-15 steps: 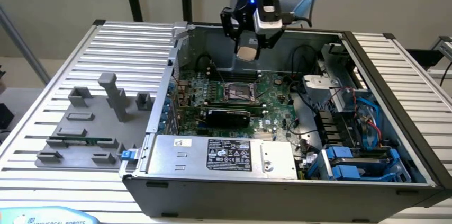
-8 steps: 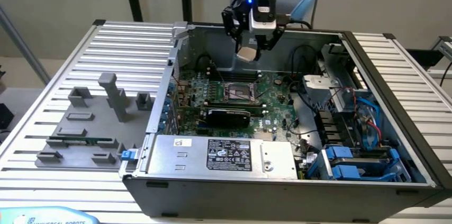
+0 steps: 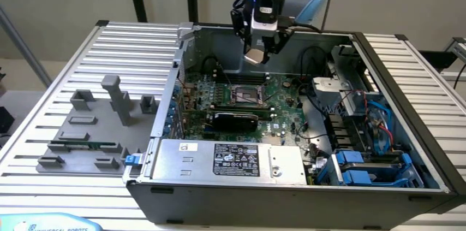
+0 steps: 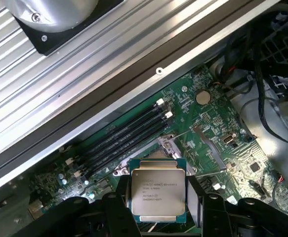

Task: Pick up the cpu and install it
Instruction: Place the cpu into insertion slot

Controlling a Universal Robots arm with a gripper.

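A: Ribbed metal table [image 3: 135, 51], open computer case [image 3: 291, 194]: why does the gripper [image 3: 260, 52] hang so high?
B: It carries the cpu [image 3: 255, 57] above the motherboard socket [image 3: 244, 95], probably to clear the case walls.
A: And from the wrist?
B: Wide-set fingers [image 4: 118, 200] pinch the cpu [image 4: 157, 193] by its edges, holding it flat, lid facing the camera.

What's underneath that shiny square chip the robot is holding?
Below the silver-grey square cpu chip lies the green motherboard, its metal socket frame peeking out. In the wrist view the chip hides the socket's middle.

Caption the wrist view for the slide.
Gripper holds the cpu, metal top showing, above the green motherboard.
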